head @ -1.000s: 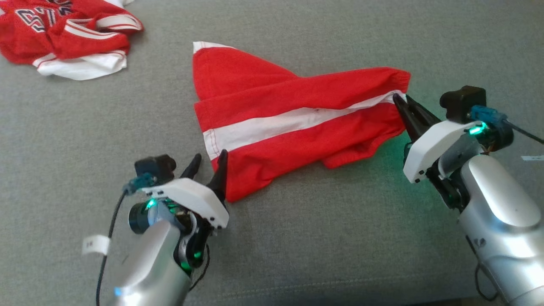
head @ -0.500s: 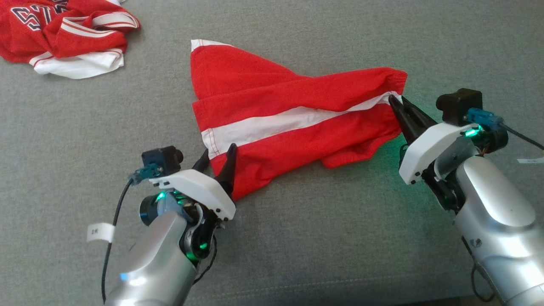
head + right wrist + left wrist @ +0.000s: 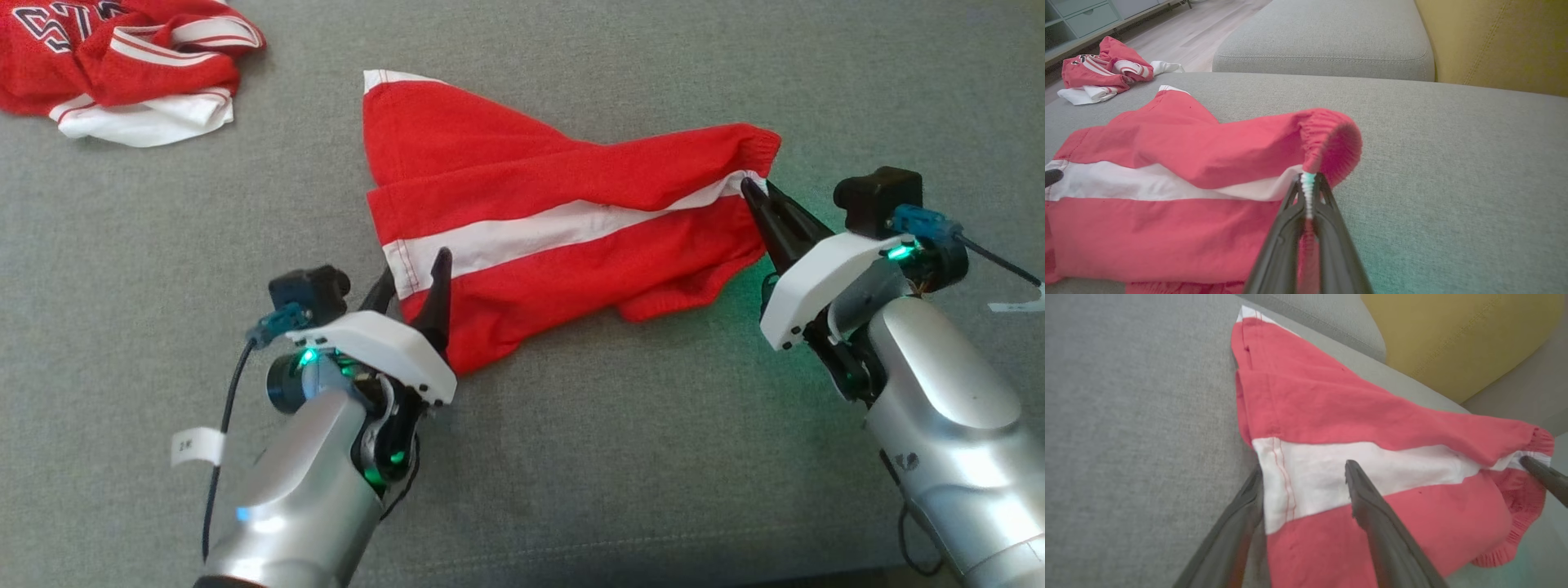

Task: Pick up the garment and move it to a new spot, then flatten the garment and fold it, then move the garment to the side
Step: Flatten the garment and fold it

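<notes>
Red shorts (image 3: 555,237) lie spread on the grey sofa cushion (image 3: 620,457). Right end effector (image 3: 755,189) is clenched on the waistband at the white stripe. Left end effector (image 3: 412,269) is released, straddling the hem (one finger over the cloth, the other at its edge).

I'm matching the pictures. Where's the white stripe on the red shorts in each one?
Head view: white stripe crosses the middle.
Left wrist view: white stripe at centre, between the left gripper's open fingers.
Right wrist view: white stripe at lower left.
Shared landmark: right gripper pinching the red shorts at the stripe's end.
</notes>
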`<state>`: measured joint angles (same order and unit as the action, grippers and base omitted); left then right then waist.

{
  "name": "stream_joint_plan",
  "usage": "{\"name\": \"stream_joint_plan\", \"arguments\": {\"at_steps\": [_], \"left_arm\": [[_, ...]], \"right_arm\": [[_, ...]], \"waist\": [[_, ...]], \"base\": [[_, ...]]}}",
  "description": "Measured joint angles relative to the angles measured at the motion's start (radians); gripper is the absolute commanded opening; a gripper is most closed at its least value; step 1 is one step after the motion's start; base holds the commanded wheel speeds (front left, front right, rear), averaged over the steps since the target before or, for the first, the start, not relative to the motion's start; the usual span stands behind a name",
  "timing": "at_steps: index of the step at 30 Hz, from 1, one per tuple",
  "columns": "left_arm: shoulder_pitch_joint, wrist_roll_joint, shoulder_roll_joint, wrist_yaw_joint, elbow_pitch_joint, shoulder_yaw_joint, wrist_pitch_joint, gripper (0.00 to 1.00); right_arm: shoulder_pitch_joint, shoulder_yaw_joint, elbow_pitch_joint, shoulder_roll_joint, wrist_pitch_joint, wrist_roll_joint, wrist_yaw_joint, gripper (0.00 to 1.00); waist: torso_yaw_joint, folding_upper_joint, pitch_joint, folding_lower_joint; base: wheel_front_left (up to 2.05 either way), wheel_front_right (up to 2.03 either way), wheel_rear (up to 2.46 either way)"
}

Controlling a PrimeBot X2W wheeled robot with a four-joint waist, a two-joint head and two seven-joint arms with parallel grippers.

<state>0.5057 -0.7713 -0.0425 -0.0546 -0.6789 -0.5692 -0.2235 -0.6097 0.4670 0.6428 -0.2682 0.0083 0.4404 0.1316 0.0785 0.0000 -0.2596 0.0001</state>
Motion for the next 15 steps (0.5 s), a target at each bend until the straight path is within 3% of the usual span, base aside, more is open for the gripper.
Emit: {"name": "stream_joint_plan", "arguments": {"at_steps": [8, 15], "left_arm": [[0.003, 0.024, 0.0, -0.014, 0.041, -0.006, -0.016, 0.89], [-0.013, 0.057, 0.0, -0.042, 0.106, -0.038, -0.015, 0.9]], "right_arm": [[0.0, 0.002, 0.016, 0.0, -0.01, 0.01, 0.0, 0.0], [0.0, 0.003, 0.021, 0.0, -0.013, 0.016, 0.0, 0.0]], "waist": [[0.0, 0.0, 0.001, 0.0], [-0.003, 0.0, 0.002, 0.0]], "base": [[0.0, 0.0, 0.0], [0.0, 0.0, 0.0]]}}
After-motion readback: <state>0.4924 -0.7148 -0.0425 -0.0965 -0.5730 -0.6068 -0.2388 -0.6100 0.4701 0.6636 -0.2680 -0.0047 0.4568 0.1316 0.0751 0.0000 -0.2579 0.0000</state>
